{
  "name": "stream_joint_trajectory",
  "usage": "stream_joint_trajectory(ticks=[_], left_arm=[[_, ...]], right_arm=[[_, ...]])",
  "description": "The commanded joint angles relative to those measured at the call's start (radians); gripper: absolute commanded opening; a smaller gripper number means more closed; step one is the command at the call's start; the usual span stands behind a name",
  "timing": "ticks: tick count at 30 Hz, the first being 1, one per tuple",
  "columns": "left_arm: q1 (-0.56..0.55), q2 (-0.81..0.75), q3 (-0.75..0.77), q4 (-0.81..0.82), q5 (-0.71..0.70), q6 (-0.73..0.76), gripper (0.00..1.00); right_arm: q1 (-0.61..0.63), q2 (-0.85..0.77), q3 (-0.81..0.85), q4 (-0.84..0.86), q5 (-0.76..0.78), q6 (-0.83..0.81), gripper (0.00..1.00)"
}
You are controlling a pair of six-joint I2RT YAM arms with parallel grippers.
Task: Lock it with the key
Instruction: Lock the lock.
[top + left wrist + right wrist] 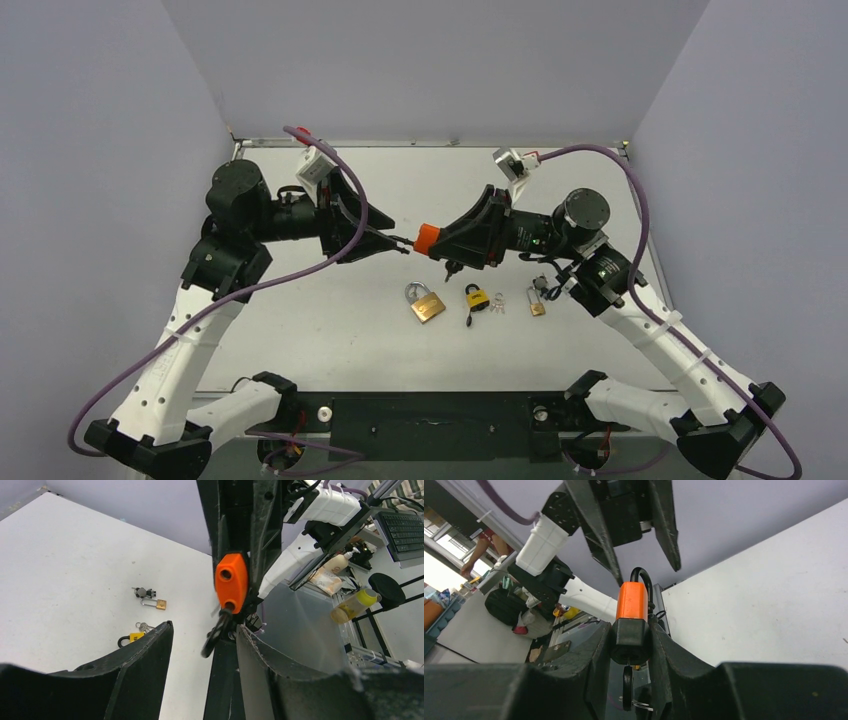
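Note:
My right gripper [440, 240] is shut on the black lower part of an orange padlock [428, 240] and holds it level above the table, top end toward the left arm. In the right wrist view the padlock [632, 600] sits between my fingers [594, 650]. Its black shackle [640, 575] points away, and a black-headed key [627, 687] sticks out of its bottom. My left gripper [398, 240] is open, its tips on either side of the shackle's end. In the left wrist view the padlock [231, 582] shows two holes, with a blurred black shackle [215, 635] coming from the lower one, between my open fingers [160, 640].
On the table below lie a brass padlock [427, 303], a yellow padlock with a black shackle [477, 297], small loose keys [497, 300] and a small brass padlock [536, 303]. The yellow padlock [131, 638] and the small brass padlock [155, 603] also show in the left wrist view.

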Motion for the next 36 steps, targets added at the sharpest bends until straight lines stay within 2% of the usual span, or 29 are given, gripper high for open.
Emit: stream_joint_trajectory(ticks=[1,15,36], left_arm=[[-0.001,0.017,0.055,0.042,0.077,0.035,0.45],[-0.021,0.007,0.051,0.101,0.094,-0.020,0.39],[-0.052,0.021,0.071,0.012,0.061,0.040,0.19]], right_arm=[[0.009,-0.056,0.075,0.104,-0.036,0.025,0.00],[0.013,-0.032,0.108,-0.009,0.006,-0.051,0.00],[0.012,-0.015,0.137,-0.062,0.056,-0.087,0.00]])
